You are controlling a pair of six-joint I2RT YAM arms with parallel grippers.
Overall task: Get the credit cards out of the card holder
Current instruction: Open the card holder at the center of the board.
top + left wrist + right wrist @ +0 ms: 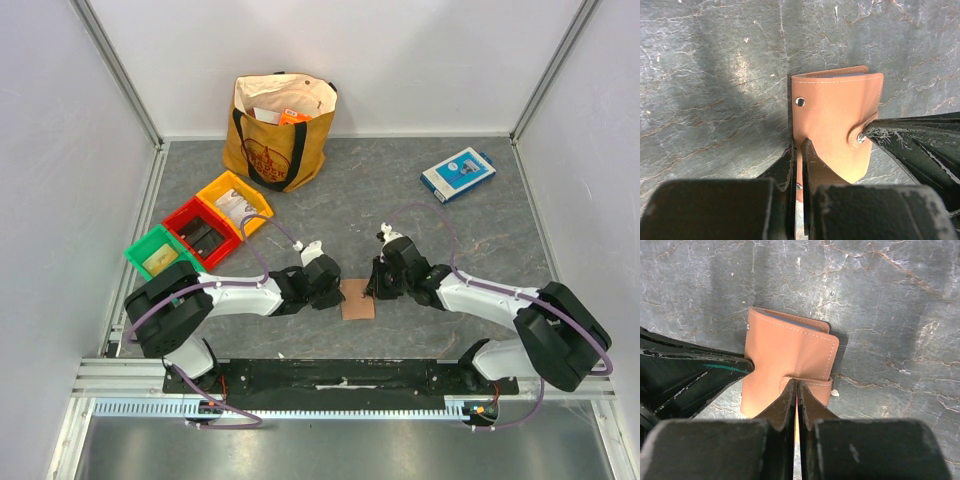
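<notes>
The tan leather card holder point(357, 298) lies folded on the grey table between my two grippers. In the left wrist view my left gripper point(799, 142) is shut on the left edge of the card holder point(832, 125); leather and a snap stud show in the thin gap. In the right wrist view my right gripper point(797, 382) is shut on the snap tab at the right edge of the card holder point(785, 360). Seen from above, the left gripper point(335, 290) and the right gripper point(376, 288) meet it from opposite sides. The credit cards are hidden inside.
A yellow tote bag point(280, 130) stands at the back. A blue-and-white flat box point(457, 173) lies at the back right. Yellow point(235, 203), red point(200, 232) and green point(160, 252) bins sit in a row at the left.
</notes>
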